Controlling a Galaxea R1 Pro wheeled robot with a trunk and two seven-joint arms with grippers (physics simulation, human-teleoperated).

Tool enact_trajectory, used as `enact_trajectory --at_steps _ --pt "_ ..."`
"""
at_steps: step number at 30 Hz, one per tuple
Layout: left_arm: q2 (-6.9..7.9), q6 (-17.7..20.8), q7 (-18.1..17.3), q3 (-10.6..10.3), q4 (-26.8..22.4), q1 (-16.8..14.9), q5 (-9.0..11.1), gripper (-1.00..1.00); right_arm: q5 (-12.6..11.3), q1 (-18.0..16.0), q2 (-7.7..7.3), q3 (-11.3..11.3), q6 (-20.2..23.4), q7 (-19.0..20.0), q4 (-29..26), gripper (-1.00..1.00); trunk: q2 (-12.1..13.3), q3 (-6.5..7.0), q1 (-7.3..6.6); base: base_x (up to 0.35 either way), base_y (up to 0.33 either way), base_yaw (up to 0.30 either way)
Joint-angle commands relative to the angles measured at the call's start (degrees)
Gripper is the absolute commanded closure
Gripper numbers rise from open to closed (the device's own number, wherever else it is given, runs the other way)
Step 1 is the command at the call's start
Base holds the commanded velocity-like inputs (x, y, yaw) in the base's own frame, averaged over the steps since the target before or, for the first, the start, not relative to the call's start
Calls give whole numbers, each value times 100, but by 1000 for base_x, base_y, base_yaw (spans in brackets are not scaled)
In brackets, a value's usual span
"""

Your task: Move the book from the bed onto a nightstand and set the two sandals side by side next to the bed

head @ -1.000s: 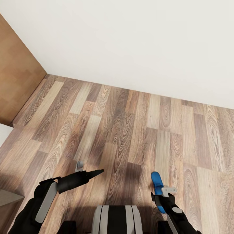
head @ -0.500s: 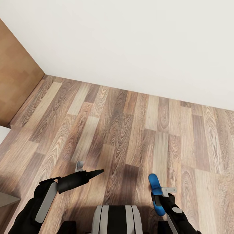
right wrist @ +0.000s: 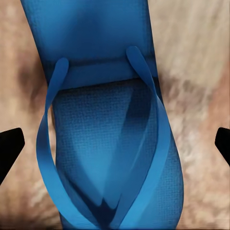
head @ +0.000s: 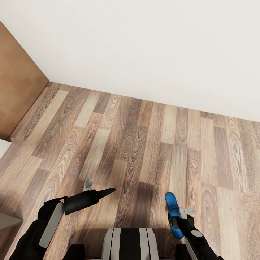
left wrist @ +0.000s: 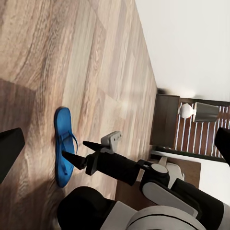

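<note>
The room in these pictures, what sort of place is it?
Probably a room in a home. It has a wood-plank floor, a plain white wall, and a blue sandal on the floor below the right gripper. A lamp stands farther off.

Both arms are matte black with rounded shells. The left arm carries a long light-grey inlay panel along its forearm and narrows to a black cone-shaped finger, with a small grey bracket at its 11 o'clock. The right arm shows a grey round cap at a joint and white-grey shells nearer the trunk; its pincer has a pale grey angular bracket. The trunk is black with two light-grey vertical bands.
</note>
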Motion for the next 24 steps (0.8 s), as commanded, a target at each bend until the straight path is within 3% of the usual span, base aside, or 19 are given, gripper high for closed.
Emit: enact_trajectory --at_steps 1,15,20,24 --pt "0 30 -8 2 0 -2 14 -100 14 0 -1 4 35 -16 -10 -100 -1 -3 -1 0 0 0" --pt "1 30 -8 2 0 -2 14 -100 14 0 0 4 35 -15 -10 -100 -1 -3 -1 0 0 0" --pt "0 30 -8 2 0 -2 14 -100 12 0 0 4 35 -15 -10 -100 -8 -114 12 0 0 0" --pt "6 30 -8 2 0 -2 14 -100 11 0 0 4 35 -15 -10 -100 -8 -114 12 0 0 0"
